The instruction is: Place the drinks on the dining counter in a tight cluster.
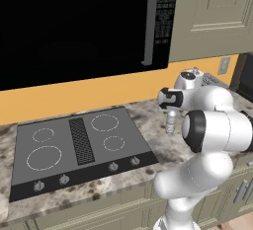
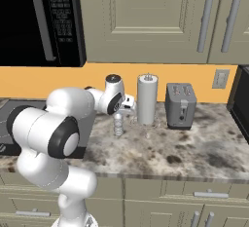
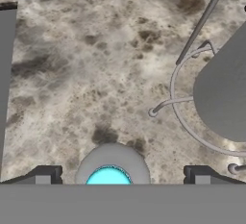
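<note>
In the left base view, the white arm bends over a speckled marble tabletop (image 1: 148, 120) beside a black stovetop (image 1: 79, 147), under a black microwave (image 1: 84, 21) whose keypad print is too small to read. A small clear water bottle (image 1: 170, 122) stands upright on the marble just right of the stovetop, directly below the gripper (image 1: 174, 106); no label writing can be made out on it. In the right base view, the same ribbed, see-through bottle (image 2: 117, 124) stands under the gripper (image 2: 121, 109), with a paper towel roll (image 2: 147, 99) on a wire holder just to its right and a grey toaster (image 2: 180, 106) further right, near a wall outlet (image 2: 220, 79). In the hand view, looking straight down, the bottle's bright blue cap (image 3: 109, 176) sits at the bottom edge, between the two dark fingers (image 3: 44, 176), which stand spread wide to either side and hold nothing. The towel roll (image 3: 223, 93) and its wire base lie to the right.
</note>
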{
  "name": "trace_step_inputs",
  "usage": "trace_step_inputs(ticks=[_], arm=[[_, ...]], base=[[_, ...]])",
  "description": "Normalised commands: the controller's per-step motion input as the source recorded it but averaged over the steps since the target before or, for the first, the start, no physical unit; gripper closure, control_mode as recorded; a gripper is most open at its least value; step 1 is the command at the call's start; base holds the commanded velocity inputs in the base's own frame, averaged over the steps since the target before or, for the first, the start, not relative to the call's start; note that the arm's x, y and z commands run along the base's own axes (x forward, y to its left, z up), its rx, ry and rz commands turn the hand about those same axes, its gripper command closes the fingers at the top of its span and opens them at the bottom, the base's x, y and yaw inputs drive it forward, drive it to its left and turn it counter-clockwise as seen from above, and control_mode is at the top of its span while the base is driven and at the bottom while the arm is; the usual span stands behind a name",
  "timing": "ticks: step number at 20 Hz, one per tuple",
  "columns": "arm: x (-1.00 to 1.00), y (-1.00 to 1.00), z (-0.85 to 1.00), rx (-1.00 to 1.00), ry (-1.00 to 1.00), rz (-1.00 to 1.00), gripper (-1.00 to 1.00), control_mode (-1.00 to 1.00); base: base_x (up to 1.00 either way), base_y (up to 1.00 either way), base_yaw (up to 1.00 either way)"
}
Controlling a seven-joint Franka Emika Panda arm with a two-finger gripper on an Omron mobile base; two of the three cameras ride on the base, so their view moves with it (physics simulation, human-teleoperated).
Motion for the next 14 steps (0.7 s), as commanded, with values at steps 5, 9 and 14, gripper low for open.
trace_step_inputs(ticks=[5, 9, 14], arm=[[0.00, 0.00, -0.19, 0.00, 0.00, 0.00, -1.00, -1.00], [0.00, 0.00, -0.01, 0.00, 0.00, 0.00, -1.00, -1.00], [0.00, 0.00, 0.00, 0.00, 0.00, 0.00, 1.00, -1.00]], base=[[0.00, 0.00, 0.00], [0.00, 0.00, 0.00], [0.00, 0.00, 0.00]])
